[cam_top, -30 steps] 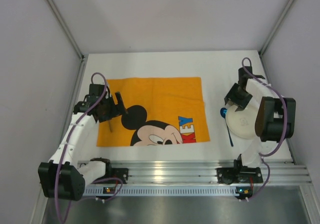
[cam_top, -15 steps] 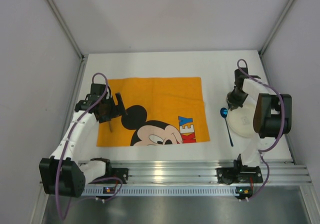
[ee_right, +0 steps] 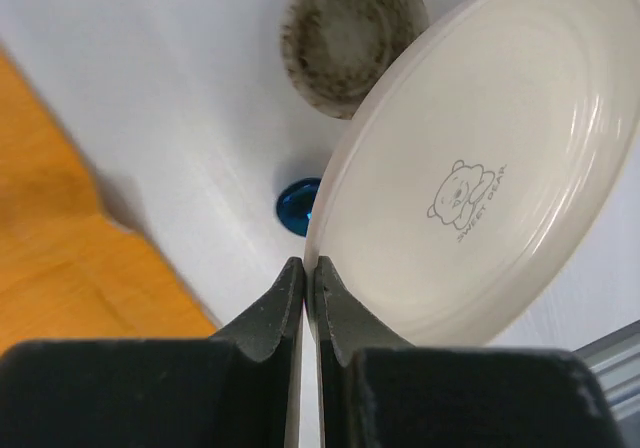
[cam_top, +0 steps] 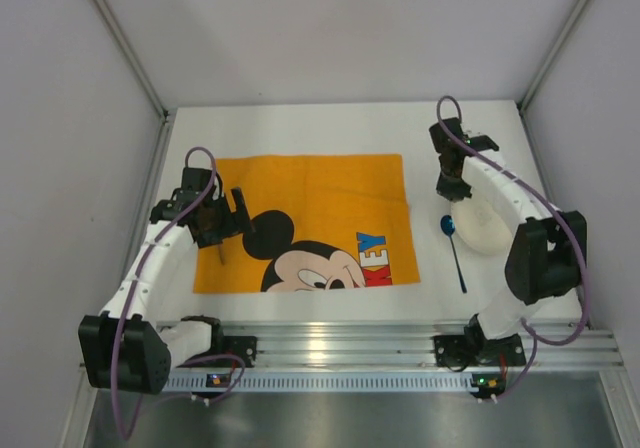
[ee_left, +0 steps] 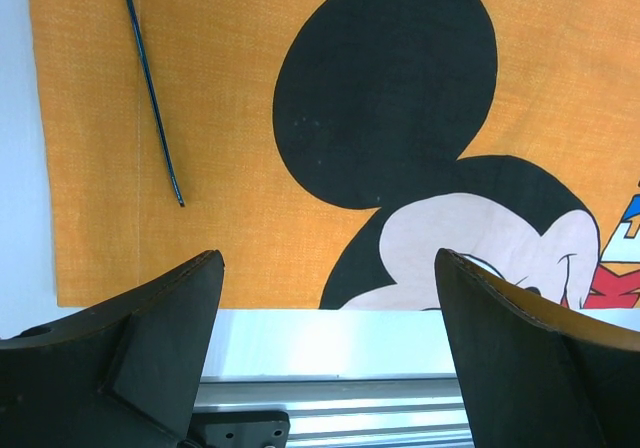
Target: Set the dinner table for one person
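— Where was the plate (ee_right: pixel 480 168)?
— Tilted above the desk (cam_top: pixel 330 128), right of the mat (cam_top: pixel 310 198), its rim pinched in my closed right claw (ee_right: pixel 308 268).
— The trick?
— I judged: carry it level to mid-mat. My left claw (ee_left: pixel 327 258) gaped empty.

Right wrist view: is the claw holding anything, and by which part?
The right claw pinches the cream plate by its rim; the left claw holds nothing.
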`<control>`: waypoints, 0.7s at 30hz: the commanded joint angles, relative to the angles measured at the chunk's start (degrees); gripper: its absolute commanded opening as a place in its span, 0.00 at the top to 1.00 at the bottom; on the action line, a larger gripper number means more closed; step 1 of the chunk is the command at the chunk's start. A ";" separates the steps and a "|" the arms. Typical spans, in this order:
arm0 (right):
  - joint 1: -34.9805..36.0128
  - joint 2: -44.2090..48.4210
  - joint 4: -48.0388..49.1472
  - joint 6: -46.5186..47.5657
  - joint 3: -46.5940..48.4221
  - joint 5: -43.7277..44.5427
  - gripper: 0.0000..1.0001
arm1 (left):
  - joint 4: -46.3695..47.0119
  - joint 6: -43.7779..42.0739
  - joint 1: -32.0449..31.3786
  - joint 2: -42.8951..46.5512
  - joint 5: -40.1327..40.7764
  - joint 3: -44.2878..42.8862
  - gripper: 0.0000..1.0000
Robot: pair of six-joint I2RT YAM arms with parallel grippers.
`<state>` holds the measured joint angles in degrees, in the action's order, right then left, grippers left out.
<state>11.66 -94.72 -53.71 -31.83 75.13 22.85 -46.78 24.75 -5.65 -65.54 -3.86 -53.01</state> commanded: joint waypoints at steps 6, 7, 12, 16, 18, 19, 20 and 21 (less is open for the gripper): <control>23.56 0.69 -10.27 -3.15 25.19 15.57 1.00 | -1.64 -0.06 -0.06 1.46 0.34 -1.92 0.09; 28.72 -2.63 -10.01 -2.54 27.50 14.95 1.00 | -2.08 -0.06 -0.06 1.90 1.30 -2.09 0.09; 37.99 -14.34 -4.75 -2.27 38.41 0.24 1.00 | -3.92 0.64 0.02 4.89 3.33 -2.27 0.08; 42.11 -24.68 2.39 -2.53 46.48 -7.46 1.00 | -6.03 1.09 0.02 6.65 5.09 -1.75 0.08; 43.44 -28.57 1.60 -2.27 53.14 -8.69 1.00 | -7.00 1.61 0.03 7.44 5.79 -1.13 0.08; 43.62 -31.64 1.51 -2.18 54.58 -9.22 1.00 | -7.27 1.61 -0.06 7.70 5.70 -0.78 0.08; 43.80 -32.89 1.51 -2.44 55.64 -10.19 1.00 | -7.44 1.61 -0.06 8.05 5.70 -0.60 0.08; 43.89 -34.03 1.77 -2.62 57.04 -10.98 1.00 | -8.05 1.79 -0.06 8.58 6.14 -0.51 0.08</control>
<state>54.89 -127.74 -53.87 -34.33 125.95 15.70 -52.29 25.63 -5.65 -58.78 0.45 -53.23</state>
